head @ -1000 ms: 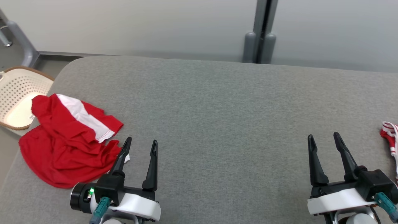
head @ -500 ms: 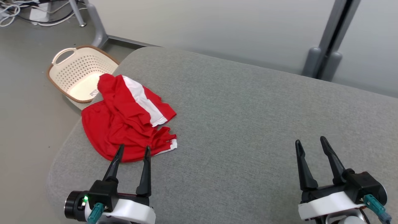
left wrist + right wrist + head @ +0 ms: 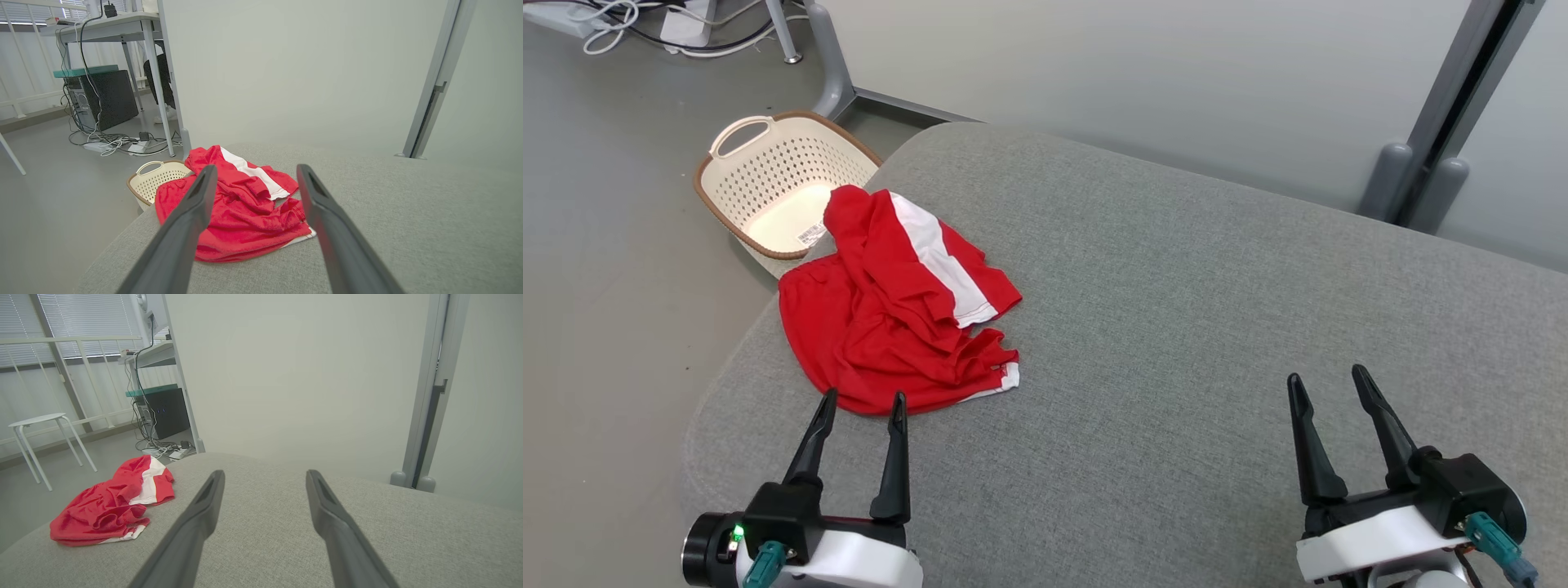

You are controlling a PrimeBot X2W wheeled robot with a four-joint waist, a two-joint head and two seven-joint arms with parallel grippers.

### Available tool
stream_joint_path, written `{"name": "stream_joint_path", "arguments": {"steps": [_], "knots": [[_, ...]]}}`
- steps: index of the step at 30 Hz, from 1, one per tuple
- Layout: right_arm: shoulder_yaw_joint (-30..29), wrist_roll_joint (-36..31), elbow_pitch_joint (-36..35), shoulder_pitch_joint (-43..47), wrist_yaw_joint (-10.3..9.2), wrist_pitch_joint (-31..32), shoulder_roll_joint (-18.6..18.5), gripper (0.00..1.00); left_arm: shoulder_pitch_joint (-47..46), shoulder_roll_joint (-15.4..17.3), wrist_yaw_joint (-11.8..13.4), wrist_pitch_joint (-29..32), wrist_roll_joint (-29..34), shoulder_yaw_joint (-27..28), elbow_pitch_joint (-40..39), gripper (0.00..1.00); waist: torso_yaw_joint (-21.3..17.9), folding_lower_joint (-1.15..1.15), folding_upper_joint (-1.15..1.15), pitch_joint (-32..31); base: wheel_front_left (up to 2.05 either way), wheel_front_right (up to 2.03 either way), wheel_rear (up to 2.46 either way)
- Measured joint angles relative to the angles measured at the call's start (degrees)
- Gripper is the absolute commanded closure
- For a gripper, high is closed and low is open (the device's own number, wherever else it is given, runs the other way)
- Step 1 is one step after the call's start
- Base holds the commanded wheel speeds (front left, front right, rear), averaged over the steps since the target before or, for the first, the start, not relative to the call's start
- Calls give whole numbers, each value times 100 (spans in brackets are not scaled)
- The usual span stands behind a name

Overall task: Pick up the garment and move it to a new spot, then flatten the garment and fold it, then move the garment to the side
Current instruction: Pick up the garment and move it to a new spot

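A crumpled red garment [image 3: 894,314] with a white stripe lies at the left end of the grey padded table [image 3: 1176,327], its edge near the table's rounded corner. My left gripper [image 3: 862,402] is open, fingertips just short of the garment's near hem, nothing between them. In the left wrist view the garment [image 3: 241,212] lies straight ahead between the open fingers [image 3: 192,216]. My right gripper [image 3: 1327,384] is open over bare table at the lower right, far from the cloth. The right wrist view has the garment [image 3: 110,502] off to the left.
A cream perforated laundry basket [image 3: 760,155] stands on the floor just beyond the table's left corner, touching distance from the garment. Cables and a power strip [image 3: 621,20] lie on the floor behind it. A grey wall and post [image 3: 1429,180] back the table.
The head camera has turned left, so the garment and basket now sit nearer the picture's middle. Both grippers stay open and hold the same places low in the view.
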Motion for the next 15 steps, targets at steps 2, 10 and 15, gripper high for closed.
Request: {"name": "stream_joint_path", "arguments": {"steps": [2,10,15], "knots": [[-4,1,5,-5,0,0,1,0,-13,-2,3,0,-21,11,-12,0,-26,0,0,14,0,0,0],[-120,-52,-13,-91,0,1,-25,0,-372,-2,54,-2,-332,487,190,0,-236,0,0,227,0,0,0],[-160,-104,-46,-238,0,0,-156,0,-828,140,-49,-2,-358,803,812,0,-477,0,0,457,0,0,0]]}}
